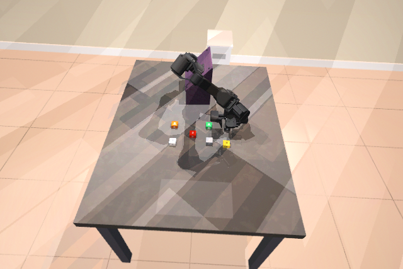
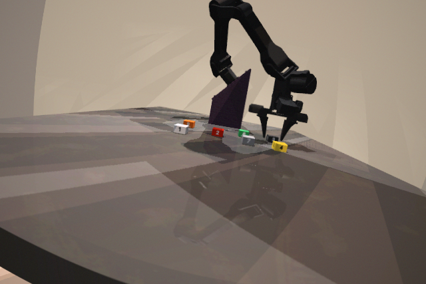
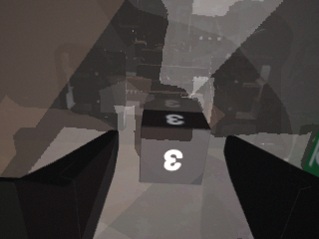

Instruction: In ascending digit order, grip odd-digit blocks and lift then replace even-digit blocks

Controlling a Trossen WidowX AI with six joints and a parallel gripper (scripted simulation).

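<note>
Straddling the dark block marked 3 (image 3: 173, 151), the gripper (image 2: 275, 135) is low over the table (image 2: 103, 184), its two black fingers standing on either side of the block with a visible gap on each flank. It grasps nothing at this moment: the jaws are spread wider than the block and neither pad touches it in the wrist view.

Taking that dark block as the landmark, the yellow block with a 4 (image 2: 279, 146) lies just in front of it towards the exterior camera, the grey block with a 7 (image 2: 248, 140) sits beside it on the side towards the arm's elbow, and the green block (image 2: 243, 132) is near it too, its digit too small to read. The red 2 (image 2: 217, 132), the white 1 (image 2: 180, 128) and the orange block (image 2: 189, 123) lie further off, and the purple wedge (image 2: 231, 104) rises behind them.

The step in hand appears to be the squeeze on the 3. Being odd, it calls for closing squarely on both faces, no lift at all, then opening again, keeping the fingertips off the yellow and grey neighbours.
</note>
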